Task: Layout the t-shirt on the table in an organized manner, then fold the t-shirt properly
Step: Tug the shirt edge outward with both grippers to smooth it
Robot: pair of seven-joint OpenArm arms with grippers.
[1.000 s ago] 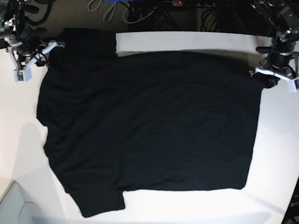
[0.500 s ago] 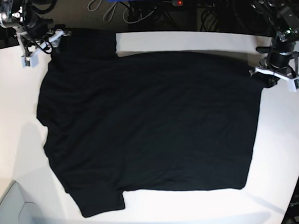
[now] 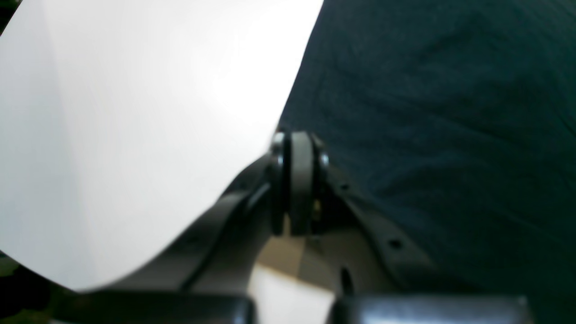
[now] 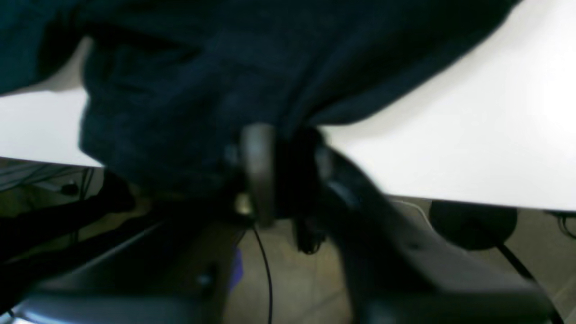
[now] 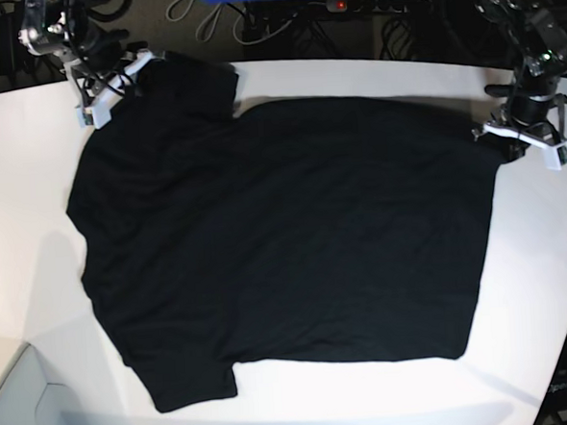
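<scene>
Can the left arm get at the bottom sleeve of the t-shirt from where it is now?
Probably not readily: the left gripper sits shut at the t-shirt edge on the far side of the table, while that sleeve lies at the opposite near corner.

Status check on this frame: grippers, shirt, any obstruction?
Left gripper shut at the t-shirt edge. Right gripper closing on the far sleeve at the table edge. Shirt spread flat except at the far edge. Nothing in the way.
</scene>
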